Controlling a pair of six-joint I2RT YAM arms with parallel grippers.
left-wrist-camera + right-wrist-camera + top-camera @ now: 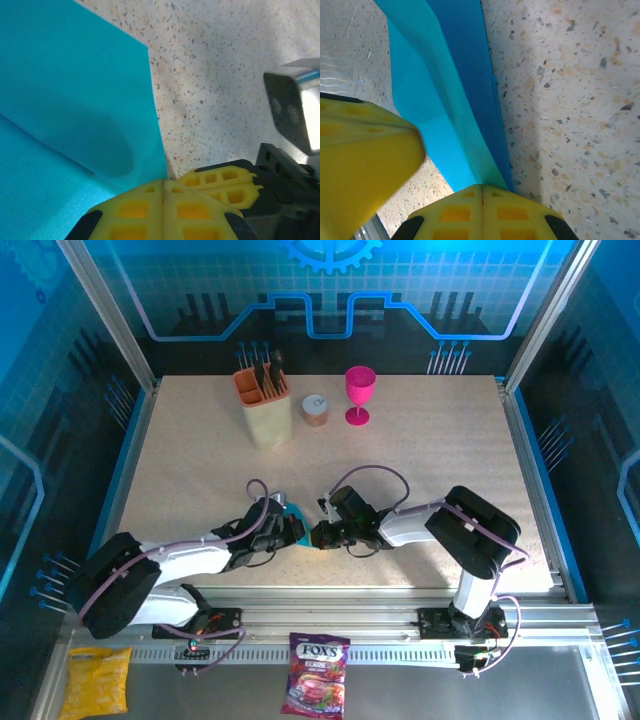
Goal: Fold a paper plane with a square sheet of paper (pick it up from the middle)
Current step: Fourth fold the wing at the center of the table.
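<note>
The square sheet of paper (293, 510) is bright cyan-blue and lies low over the speckled table, near its front middle, mostly hidden under both wrists. In the left wrist view the paper (75, 100) spreads to the left with a soft bend, and its corner runs into my left gripper (163, 182), which is shut on it. In the right wrist view the paper (440, 100) shows folded layers that narrow into my right gripper (482, 187), also shut on it. The two grippers (300, 533) (320, 536) meet tip to tip. Whether the sheet has a paper plane's form I cannot tell.
At the back of the table stand a tan holder with utensils (263, 405), a small jar (315, 410) and a pink goblet (359, 392). Below the front rail lie a yellow snack bag (97, 682) and a purple candy bag (316, 672).
</note>
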